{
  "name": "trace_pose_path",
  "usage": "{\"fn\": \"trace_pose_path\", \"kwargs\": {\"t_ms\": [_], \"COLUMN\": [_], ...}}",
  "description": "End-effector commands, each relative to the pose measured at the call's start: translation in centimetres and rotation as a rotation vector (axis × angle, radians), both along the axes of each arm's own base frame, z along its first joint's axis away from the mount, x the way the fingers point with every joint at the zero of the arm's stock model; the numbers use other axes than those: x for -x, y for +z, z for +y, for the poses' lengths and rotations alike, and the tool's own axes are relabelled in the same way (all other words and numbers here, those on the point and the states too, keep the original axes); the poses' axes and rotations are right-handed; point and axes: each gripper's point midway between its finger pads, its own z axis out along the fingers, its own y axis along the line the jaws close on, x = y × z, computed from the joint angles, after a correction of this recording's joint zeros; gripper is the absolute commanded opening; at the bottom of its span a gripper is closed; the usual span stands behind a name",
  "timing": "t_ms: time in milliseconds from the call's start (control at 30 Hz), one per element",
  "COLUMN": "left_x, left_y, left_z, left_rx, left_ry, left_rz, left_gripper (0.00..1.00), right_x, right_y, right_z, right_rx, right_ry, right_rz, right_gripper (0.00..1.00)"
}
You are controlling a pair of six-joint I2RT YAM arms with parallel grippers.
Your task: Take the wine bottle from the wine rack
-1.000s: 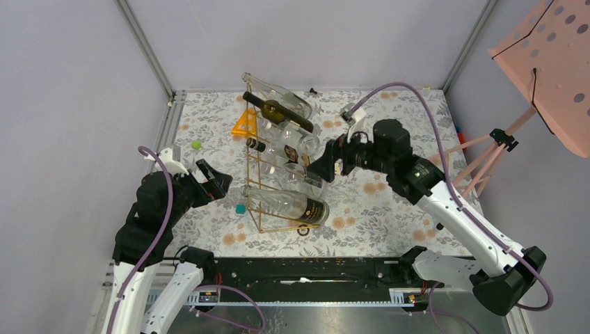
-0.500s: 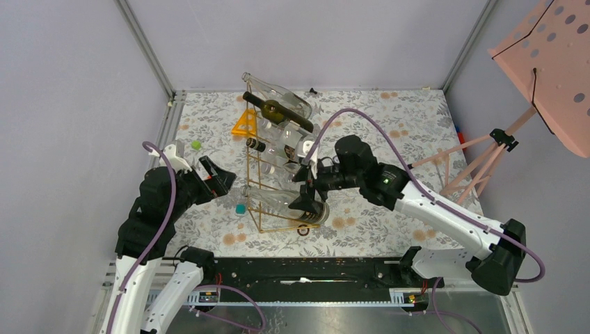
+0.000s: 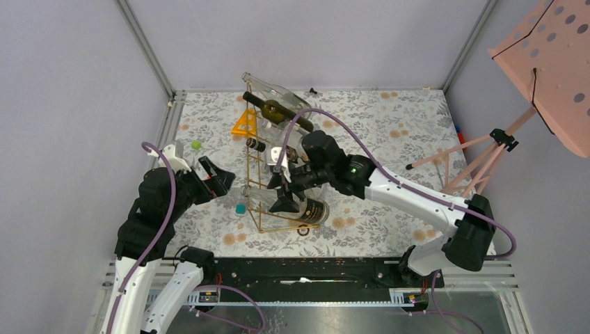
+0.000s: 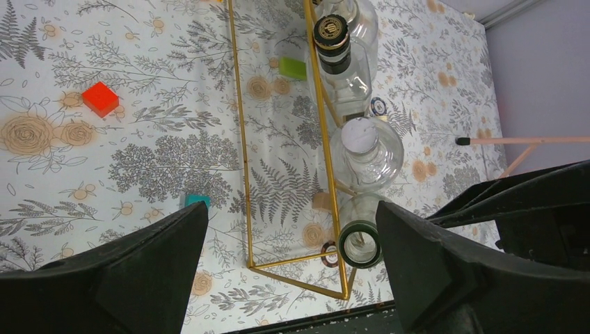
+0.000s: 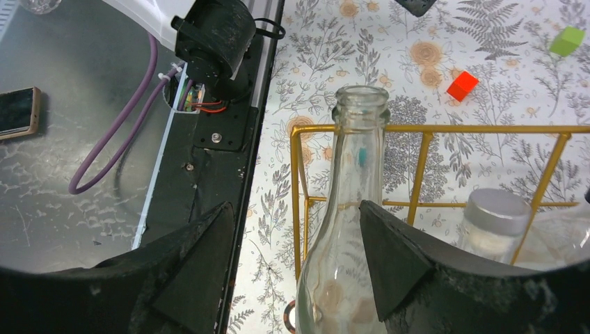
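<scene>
Wine bottle point(image 5: 351, 209), clear glass, lies on the lowest rung of the wine rack point(image 5: 417, 129), frame centre in top view. Right fingers point(image 5: 188, 278) are partly spread and straddle its neck, with a gap on one side; contact on the other is unclear. Left fingers point(image 4: 139, 271) are spread wide and empty.

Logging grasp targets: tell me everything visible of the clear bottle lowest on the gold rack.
The lowest bottle is clear glass, uncapped and seemingly empty, with a dark label band near its base. It lies across the wine rack at its foot, open mouth toward the left arm's side. The right pincer straddles its neck with jaws open. A gap shows beside one finger; contact at the other is unclear.
</scene>
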Motion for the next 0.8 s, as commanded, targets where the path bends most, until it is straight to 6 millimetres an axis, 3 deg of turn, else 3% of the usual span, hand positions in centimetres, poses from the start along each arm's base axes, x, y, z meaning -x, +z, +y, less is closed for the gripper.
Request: {"fn": "trace_pose_path", "kwargs": {"t_ms": [0, 433, 767], "left_x": [-0.6, -0.1, 0.0], "left_y": [0.5, -1.3, -1.3], "left_z": [0.9, 2.7, 2.8], "left_rx": [-0.028, -0.127, -0.104], "left_ry": [0.036, 0.083, 0.095], "left_rz": [-0.061, -0.06, -0.12], "left_gripper": [0.99, 0.99, 0.99], "right_x": [-0.1, -2.5, -4.1], "right_y": [1.7, -1.3, -2.8], "right_z": [1.4, 2.8, 4.1], "right_rx": [-0.036, 0.065, 0.077], "right_ry": [0.053, 0.04, -0.025], "right_rz": [-0.044, -0.095, -0.082], "right_gripper": [0.73, 0.71, 0.63]}}
